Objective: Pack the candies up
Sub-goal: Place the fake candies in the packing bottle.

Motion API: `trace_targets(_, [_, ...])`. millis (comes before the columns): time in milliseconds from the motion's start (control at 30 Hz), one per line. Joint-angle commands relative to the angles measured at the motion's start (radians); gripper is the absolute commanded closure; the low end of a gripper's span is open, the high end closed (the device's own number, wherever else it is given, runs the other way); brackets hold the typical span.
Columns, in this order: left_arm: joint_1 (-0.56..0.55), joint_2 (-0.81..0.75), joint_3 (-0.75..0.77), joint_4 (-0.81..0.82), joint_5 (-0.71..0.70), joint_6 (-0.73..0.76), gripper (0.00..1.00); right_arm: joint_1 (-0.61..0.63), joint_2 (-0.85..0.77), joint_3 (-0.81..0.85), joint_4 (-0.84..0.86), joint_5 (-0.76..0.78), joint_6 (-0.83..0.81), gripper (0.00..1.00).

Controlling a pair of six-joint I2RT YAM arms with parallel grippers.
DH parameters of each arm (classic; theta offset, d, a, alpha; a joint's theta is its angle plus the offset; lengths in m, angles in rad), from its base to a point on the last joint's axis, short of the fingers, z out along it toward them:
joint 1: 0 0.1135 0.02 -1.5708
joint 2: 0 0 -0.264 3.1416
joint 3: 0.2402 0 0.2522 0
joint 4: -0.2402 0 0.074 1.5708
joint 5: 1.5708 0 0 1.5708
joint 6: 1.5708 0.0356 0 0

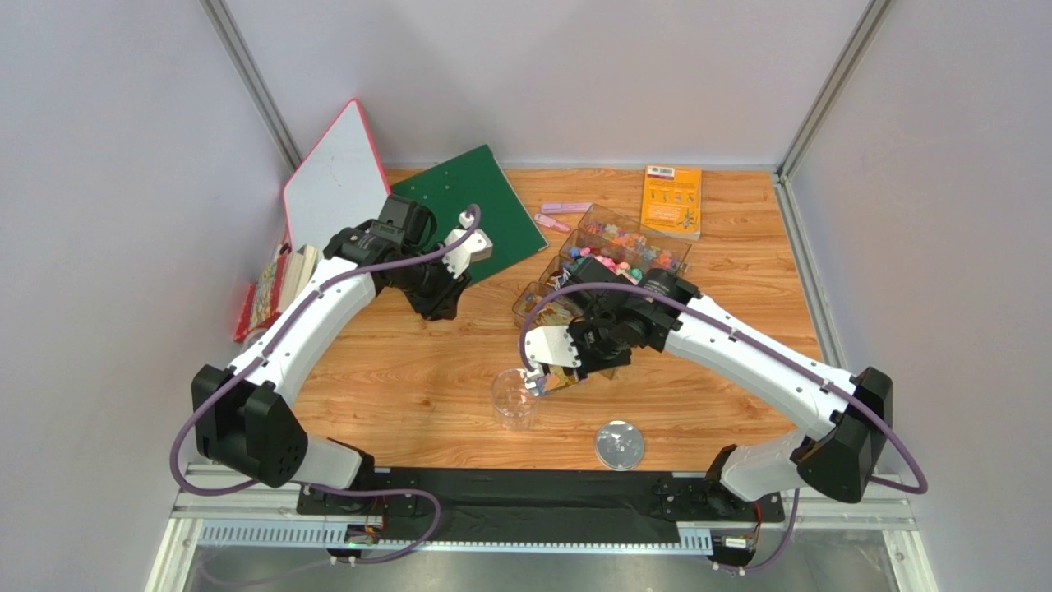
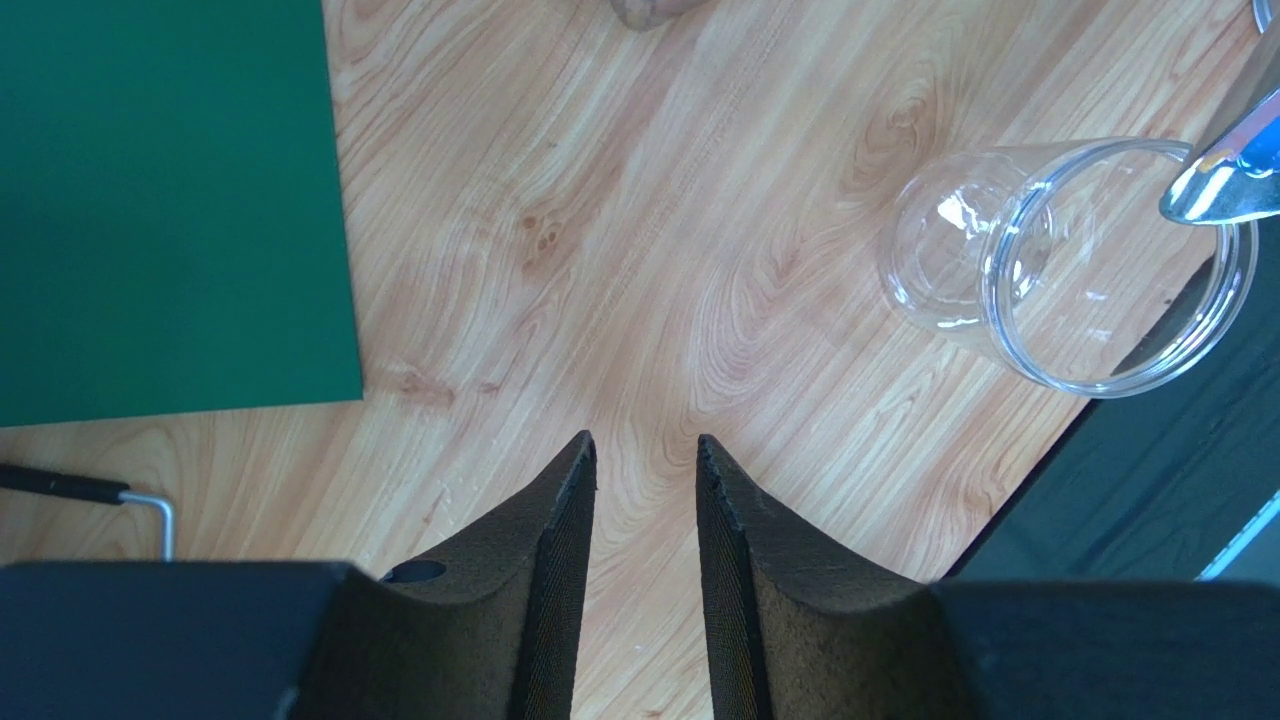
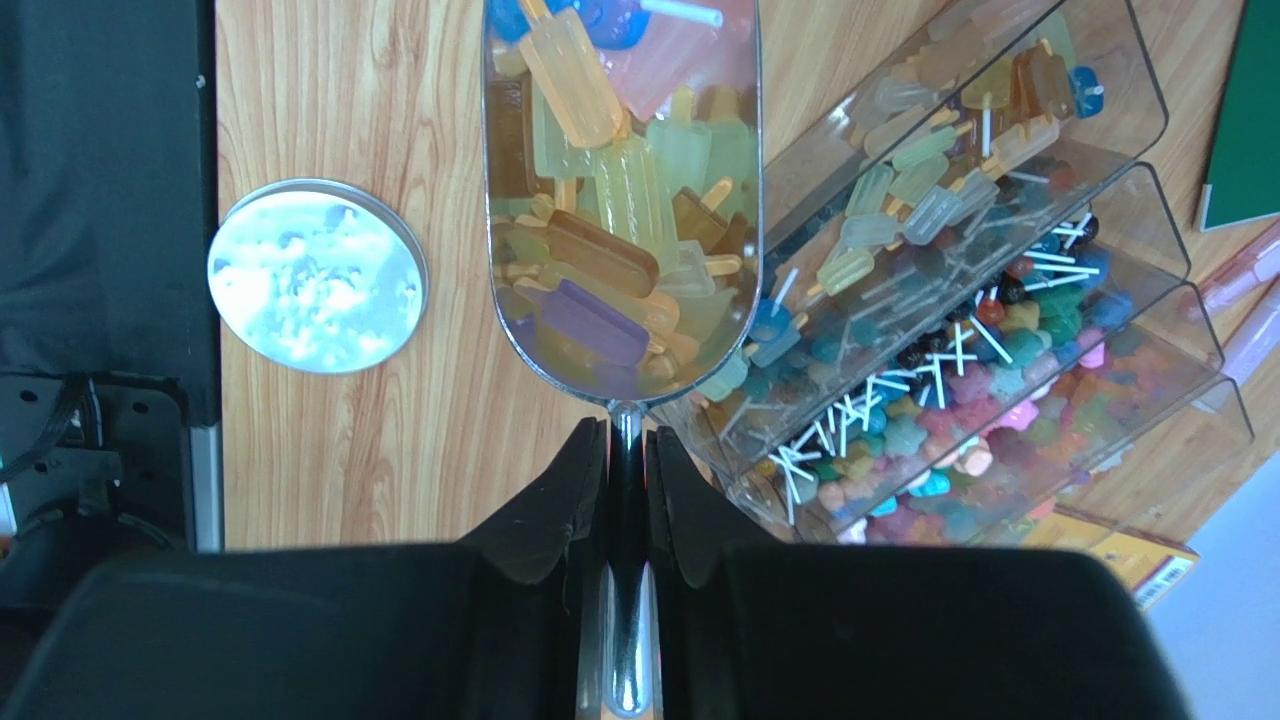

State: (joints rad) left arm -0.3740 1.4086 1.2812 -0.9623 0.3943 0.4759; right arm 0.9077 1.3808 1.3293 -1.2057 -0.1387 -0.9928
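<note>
Heap of candies (image 3: 624,225) in the scoop (image 3: 492,225), scoop tip over the mouth of the clear cup (image 1: 515,398).
Thin metal handle clamped tight between the jaws of the right gripper (image 3: 627,446). More candies, many on white sticks, sorted in the clear compartment tray (image 3: 1120,68), at 2 o'clock from the scoop in the right wrist view. Top view: tray at 1 o'clock from the cup; round lid (image 1: 620,445) flat on the table (image 1: 408,370) at 4 o'clock; orange booklet (image 1: 672,200) beyond the tray. At 11 o'clock from the cup, left gripper (image 2: 646,450) hovers above bare wood, jaws slightly apart, gripping nothing. Green mat (image 2: 166,195) just beside it.
</note>
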Motion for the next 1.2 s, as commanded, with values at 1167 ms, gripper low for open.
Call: trace_targets(1167, [0.009, -0.016, 0.227, 0.023, 0.409, -0.186, 0.51, -0.012, -0.109, 0.064, 0.106, 0.197, 0.287, 1.0])
